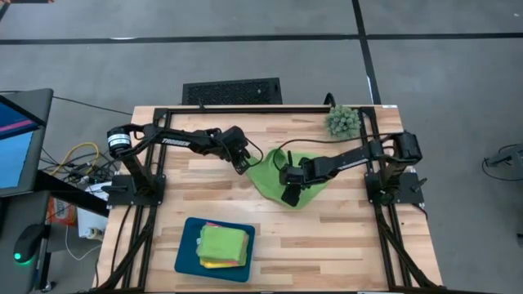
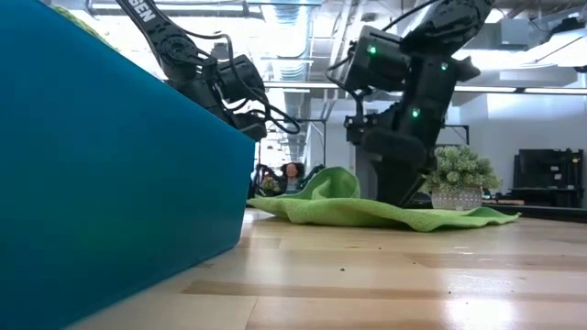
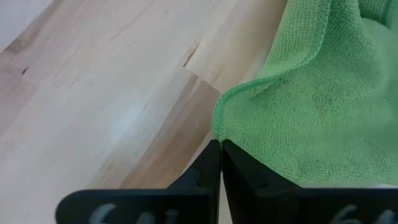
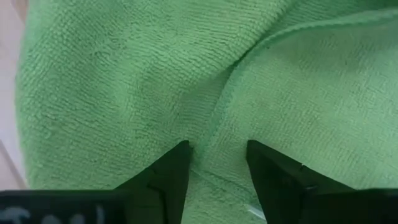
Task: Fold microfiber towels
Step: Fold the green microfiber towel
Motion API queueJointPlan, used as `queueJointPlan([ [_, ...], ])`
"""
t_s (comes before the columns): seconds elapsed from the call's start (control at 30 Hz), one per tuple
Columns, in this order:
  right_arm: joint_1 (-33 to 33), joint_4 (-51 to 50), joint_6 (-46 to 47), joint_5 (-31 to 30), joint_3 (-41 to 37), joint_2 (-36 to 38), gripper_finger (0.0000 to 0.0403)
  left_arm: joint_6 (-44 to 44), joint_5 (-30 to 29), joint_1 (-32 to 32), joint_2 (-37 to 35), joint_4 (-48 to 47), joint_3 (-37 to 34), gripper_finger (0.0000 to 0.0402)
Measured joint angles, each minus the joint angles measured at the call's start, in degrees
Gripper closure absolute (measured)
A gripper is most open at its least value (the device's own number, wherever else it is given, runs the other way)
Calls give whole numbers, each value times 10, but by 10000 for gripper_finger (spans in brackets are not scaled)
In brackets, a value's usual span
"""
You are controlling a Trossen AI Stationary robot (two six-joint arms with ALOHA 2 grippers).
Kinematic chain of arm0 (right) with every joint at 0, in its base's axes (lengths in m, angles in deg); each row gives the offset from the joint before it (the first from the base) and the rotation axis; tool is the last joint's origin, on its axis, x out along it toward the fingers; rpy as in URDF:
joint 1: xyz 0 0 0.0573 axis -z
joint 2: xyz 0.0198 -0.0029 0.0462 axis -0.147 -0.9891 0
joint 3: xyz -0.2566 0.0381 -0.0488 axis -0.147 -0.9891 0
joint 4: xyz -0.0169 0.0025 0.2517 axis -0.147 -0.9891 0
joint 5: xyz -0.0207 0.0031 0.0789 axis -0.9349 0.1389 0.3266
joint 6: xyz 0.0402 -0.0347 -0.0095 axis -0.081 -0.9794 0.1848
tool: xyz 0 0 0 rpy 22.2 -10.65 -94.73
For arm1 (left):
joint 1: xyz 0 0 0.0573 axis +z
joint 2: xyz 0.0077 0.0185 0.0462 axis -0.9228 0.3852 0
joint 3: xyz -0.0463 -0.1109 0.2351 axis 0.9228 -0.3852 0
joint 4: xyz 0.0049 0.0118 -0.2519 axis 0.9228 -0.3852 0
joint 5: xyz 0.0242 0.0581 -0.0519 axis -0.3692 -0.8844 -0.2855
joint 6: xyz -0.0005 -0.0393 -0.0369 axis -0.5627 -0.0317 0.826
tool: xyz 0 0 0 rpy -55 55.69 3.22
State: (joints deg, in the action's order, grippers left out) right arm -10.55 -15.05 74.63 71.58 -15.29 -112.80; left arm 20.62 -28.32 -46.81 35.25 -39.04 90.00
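Right gripper [image 4: 217,155] is down on the lime green towel [image 1: 282,175] mid-table, fingers spread apart with a fold of cloth between them, not clamped. My left gripper [image 3: 220,149] is pinched closed right at that towel's corner; I can't tell for sure it's got the edge. Folded towels [image 1: 222,245] are stacked in the teal tray [image 1: 186,249] near the front edge.

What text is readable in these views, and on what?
"SEN": white letters on the left arm, cut off by the frame in the low view.
White lettering on the left arm in the high view: too small to read.
Marks on both claw bases in the wrist views: cropped, unreadable.
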Motion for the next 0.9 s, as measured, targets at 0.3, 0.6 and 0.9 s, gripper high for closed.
queueJointPlan([
  [0.3,6,-28,10,3,1,56,307,-15,-1,0,0,-6,0,401],
  [0.6,34,-53,-28,23,1,112,360,-23,-13,0,-1,-7,0,401],
  [0.9,4,-16,-245,-3,-60,118,227,-34,-13,0,-1,-17,0,401],
])
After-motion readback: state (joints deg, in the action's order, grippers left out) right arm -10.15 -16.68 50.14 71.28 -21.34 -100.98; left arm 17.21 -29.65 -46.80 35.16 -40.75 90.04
